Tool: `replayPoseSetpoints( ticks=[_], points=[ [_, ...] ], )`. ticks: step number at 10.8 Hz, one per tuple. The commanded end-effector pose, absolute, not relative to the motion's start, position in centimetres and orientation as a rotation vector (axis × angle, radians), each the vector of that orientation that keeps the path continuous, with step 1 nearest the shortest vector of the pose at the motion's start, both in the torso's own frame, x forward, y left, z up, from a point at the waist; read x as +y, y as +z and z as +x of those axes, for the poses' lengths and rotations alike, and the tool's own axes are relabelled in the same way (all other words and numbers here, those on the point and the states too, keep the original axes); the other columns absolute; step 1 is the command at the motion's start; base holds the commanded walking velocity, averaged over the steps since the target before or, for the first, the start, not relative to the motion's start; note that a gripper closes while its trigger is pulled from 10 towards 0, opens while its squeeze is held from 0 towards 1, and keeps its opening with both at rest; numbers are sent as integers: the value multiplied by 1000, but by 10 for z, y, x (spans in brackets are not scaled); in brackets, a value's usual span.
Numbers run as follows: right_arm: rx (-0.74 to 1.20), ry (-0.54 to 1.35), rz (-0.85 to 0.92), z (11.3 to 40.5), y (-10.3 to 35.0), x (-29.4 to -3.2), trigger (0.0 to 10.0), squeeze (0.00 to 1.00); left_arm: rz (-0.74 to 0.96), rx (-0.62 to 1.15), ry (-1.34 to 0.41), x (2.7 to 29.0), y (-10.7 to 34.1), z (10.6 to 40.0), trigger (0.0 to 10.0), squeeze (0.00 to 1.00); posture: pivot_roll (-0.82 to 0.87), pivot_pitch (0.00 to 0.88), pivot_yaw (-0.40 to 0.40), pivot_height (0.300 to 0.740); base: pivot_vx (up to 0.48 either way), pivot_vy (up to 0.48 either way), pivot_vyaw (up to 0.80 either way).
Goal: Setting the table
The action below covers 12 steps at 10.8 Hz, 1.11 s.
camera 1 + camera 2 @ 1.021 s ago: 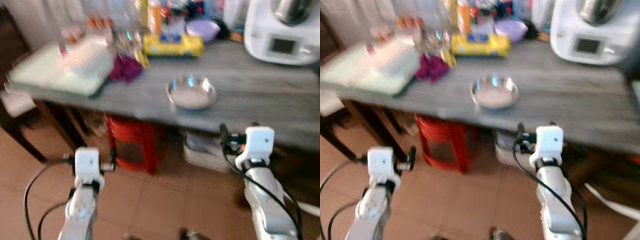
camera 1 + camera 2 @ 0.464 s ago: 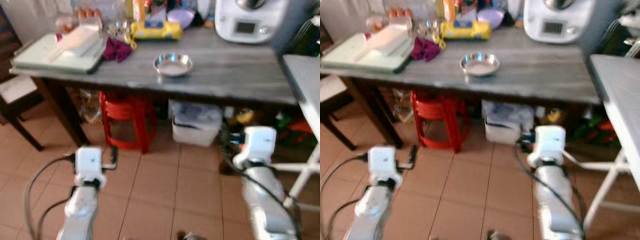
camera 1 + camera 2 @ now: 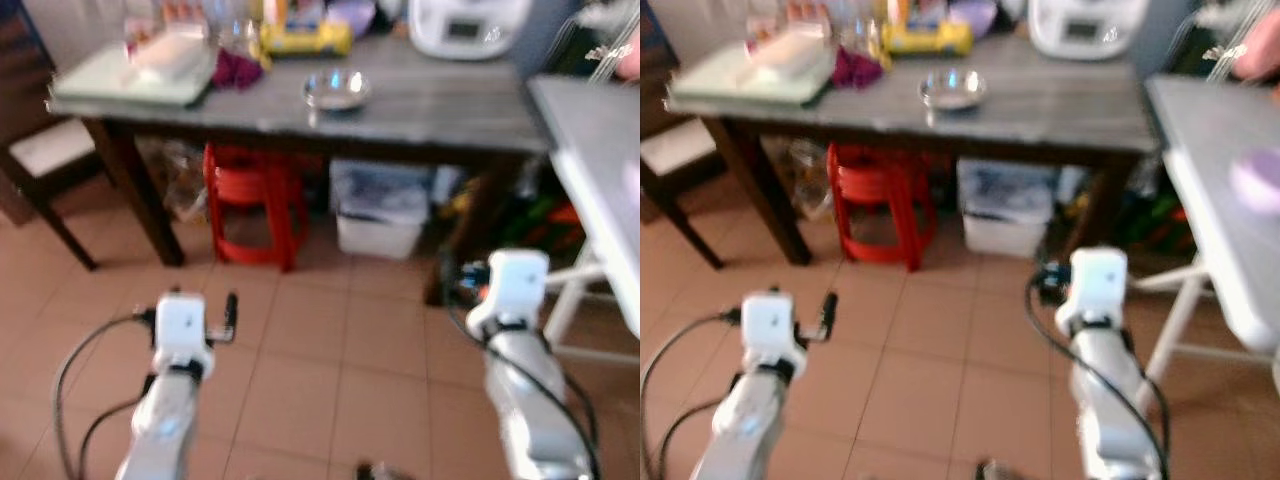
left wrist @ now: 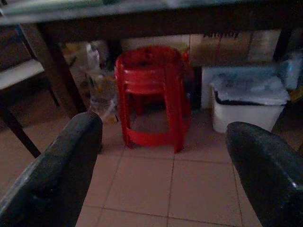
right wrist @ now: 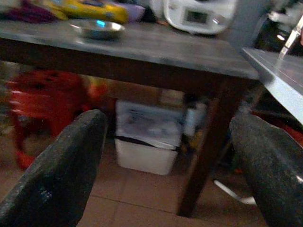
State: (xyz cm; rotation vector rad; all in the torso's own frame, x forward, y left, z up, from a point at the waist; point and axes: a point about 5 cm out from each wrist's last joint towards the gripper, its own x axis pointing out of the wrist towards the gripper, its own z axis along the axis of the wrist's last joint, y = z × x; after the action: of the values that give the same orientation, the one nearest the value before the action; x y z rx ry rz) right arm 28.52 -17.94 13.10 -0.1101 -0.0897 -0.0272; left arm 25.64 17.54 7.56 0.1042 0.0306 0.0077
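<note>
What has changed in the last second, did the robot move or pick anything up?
The camera has pulled back: the grey table with the steel bowl now sits farther off, and a white table has come into view. Nothing was grasped. The left pincer and right pincer stay open and empty.

Beyond the metal bowl (image 3: pixel 336 89) on the grey table (image 3: pixel 440 100), the things along the far edge are blurred: a yellow pack (image 3: pixel 304 38), a purple cloth (image 3: pixel 236 68) and a white appliance (image 3: pixel 467 22) cut off by the frame's top. Right of that table, a white table (image 3: pixel 1230 190) runs off the edge. Under the grey table, the white bin (image 4: pixel 246 106) holds blurred contents beside the red stool (image 4: pixel 152 94).
</note>
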Motion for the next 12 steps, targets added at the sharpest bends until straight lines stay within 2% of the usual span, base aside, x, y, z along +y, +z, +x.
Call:
replayPoseSetpoints(
  ticks=[1, 6, 12],
  points=[
    [-101, -17, -112, 287, 134, -178, 10000, 0, 87, 15, -18, 174, 77, 255, 10000, 0, -45, 135, 30, 740, 0, 0, 0],
    [-99, -14, -120, 288, 133, -177, 10000, 0, 63, -5, -85, 166, 80, 257, 10000, 0, -47, 134, 28, 740, 0, 0, 0],
    [-99, -14, -123, 290, 133, -177, 10000, 0, 49, -1, -110, 165, 79, 256, 10000, 0, -40, 132, 32, 740, 0, -312, 0]
  ],
)
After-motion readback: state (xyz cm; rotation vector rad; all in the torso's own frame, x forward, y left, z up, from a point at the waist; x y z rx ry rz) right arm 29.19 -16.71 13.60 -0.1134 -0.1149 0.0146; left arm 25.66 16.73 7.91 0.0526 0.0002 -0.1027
